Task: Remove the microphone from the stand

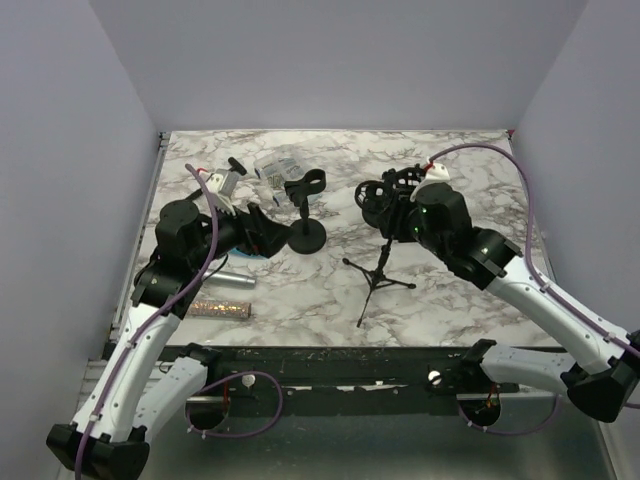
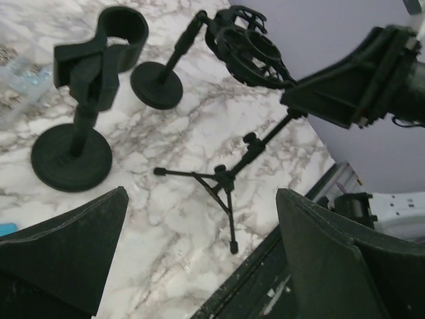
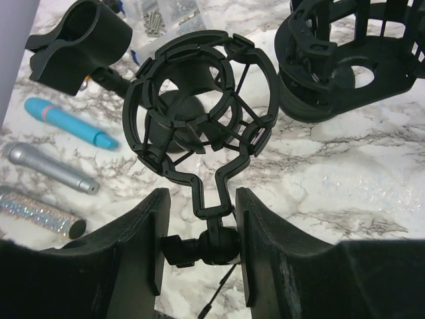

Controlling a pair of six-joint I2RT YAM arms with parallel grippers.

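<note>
From above we see the left gripper (image 1: pixel 268 232) beside the clip stand (image 1: pixel 305 232), the right gripper (image 1: pixel 380 203) atop the tripod stand (image 1: pixel 378 282), and a silver microphone (image 1: pixel 228 282) and a glittery microphone (image 1: pixel 220 308) lying flat on the marble table (image 1: pixel 450 300) by the left arm. The left wrist view adds that its fingers (image 2: pixel 66 246) stand wide apart, gripping nothing. Only the right wrist view shows us the right fingers (image 3: pixel 143 252) clamped on the neck of the black wire shock mount (image 3: pixel 199 106), a second cage-like mount (image 3: pixel 352 60) just behind it, and a blue pen-shaped thing (image 3: pixel 66 123) beside the microphones.
</note>
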